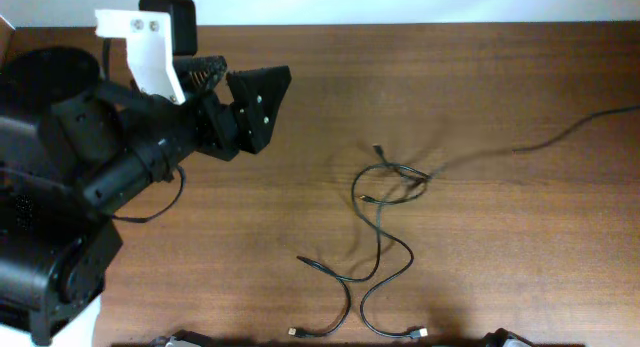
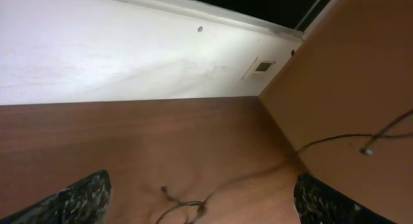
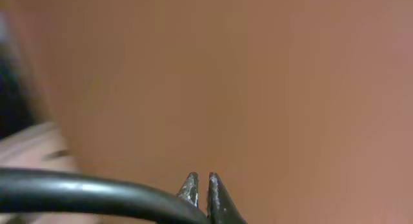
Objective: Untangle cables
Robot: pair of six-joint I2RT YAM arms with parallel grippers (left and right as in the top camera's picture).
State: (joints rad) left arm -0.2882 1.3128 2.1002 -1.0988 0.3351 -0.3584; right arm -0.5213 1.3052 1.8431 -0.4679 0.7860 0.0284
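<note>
Several thin black cables (image 1: 383,202) lie tangled in loops on the wooden table, with small plug ends at the front (image 1: 418,333) and near the knot (image 1: 377,147). One strand (image 1: 575,129) runs off from the knot to the right edge. My left gripper (image 1: 250,84) is open and empty, raised at the far left, well apart from the tangle. In the left wrist view its fingers (image 2: 200,204) are spread wide and the knot (image 2: 187,204) lies ahead between them. My right gripper (image 3: 200,185) is shut on a thin black cable over a blurred brown surface; it does not show in the overhead view.
The left arm's bulk (image 1: 90,167) covers the table's left side. A thick black arm cable (image 3: 84,192) crosses the right wrist view. A white wall (image 2: 116,50) and a brown panel (image 2: 348,75) stand beyond the table. A thin strand with a plug (image 2: 368,150) crosses that panel.
</note>
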